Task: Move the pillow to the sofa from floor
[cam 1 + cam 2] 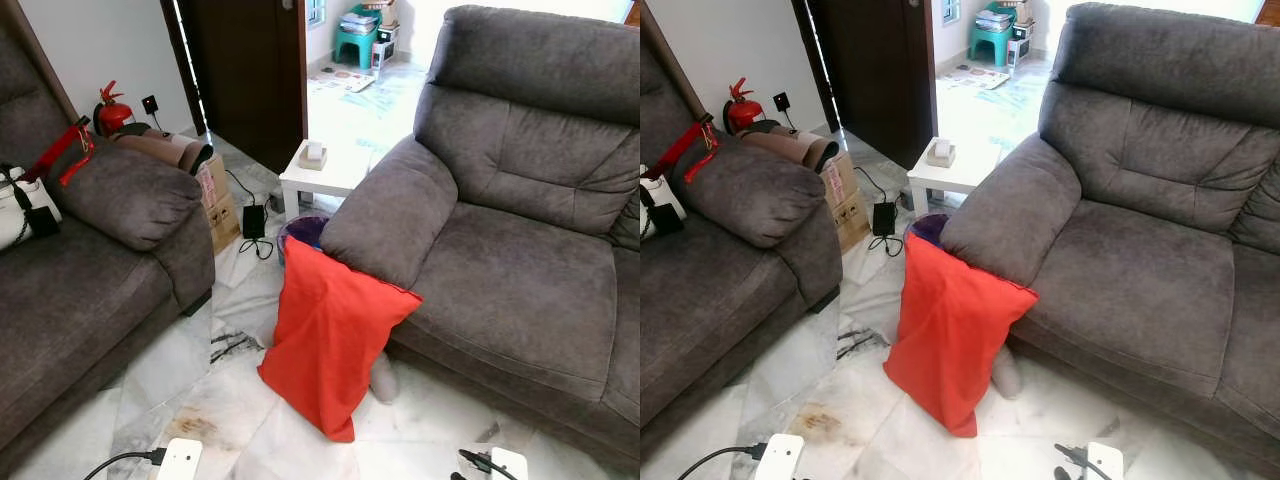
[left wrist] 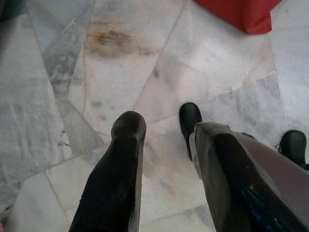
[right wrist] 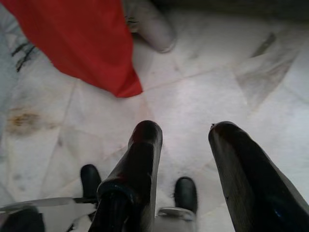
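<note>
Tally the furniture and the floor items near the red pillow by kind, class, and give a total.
Grey sofas: 2
White side table: 1
Red pillow: 1
Red fire extinguisher: 1
Cardboard box: 1
Total: 6

At the bottom of the head views sit two white, rounded-corner blocks of the robot's arms: the left block (image 1: pixel 180 458) has a black cable (image 1: pixel 120 463) plugged into its side, and the right block (image 1: pixel 508 464) carries a small black connector with thin wires.

The left gripper (image 2: pixel 166 133) has two long black fingers (image 2: pixel 116 179), matte and rounded at the tips; one is thick with a pale worn edge and faint blue marks low down. The right gripper (image 3: pixel 186 140) has the same black, glossy, round-tipped fingers (image 3: pixel 140 164), with a silver metal part beneath.
</note>
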Controlling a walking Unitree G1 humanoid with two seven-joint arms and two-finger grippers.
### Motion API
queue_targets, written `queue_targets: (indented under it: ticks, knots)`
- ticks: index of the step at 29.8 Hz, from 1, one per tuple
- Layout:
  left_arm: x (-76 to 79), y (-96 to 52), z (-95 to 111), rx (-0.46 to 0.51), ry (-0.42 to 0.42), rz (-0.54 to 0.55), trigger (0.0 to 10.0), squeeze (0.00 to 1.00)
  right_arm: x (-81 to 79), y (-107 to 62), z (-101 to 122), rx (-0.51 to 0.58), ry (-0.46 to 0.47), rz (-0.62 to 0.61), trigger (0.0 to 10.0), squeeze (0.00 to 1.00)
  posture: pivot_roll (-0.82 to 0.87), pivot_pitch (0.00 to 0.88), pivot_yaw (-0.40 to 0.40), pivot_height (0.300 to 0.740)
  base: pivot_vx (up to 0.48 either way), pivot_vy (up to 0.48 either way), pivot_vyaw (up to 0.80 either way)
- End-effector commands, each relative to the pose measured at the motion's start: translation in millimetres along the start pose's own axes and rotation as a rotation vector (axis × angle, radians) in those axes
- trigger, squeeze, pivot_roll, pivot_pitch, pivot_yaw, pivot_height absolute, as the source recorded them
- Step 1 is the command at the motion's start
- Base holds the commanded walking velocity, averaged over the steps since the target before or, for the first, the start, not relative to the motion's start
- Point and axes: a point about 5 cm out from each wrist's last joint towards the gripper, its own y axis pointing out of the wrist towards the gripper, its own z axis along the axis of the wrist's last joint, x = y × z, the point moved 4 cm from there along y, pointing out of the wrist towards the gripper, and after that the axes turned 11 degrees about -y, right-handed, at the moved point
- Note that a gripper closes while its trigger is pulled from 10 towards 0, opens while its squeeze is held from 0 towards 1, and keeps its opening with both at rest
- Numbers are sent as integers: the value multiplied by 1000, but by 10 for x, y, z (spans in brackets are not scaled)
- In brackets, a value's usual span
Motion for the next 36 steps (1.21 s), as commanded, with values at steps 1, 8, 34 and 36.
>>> queue_targets:
  ticks: [1,8,34,36]
  knots:
    - [-67,-12,-46,-21,10,18,10000,0,-104,26,34,-1,-8,13,10000,0,48,78,52,740,266,0,0]
    - [-72,-11,-41,-21,13,17,10000,0,-316,58,57,-3,-13,35,10000,0,47,74,54,740,271,0,0]
    - [-48,-5,-20,-15,11,14,10000,0,-184,42,46,-11,-41,32,10000,0,52,91,48,740,275,0,20]
    - [-46,-4,-18,-14,10,14,10000,0,-222,44,40,-11,-45,40,10000,0,53,93,48,740,274,0,800]
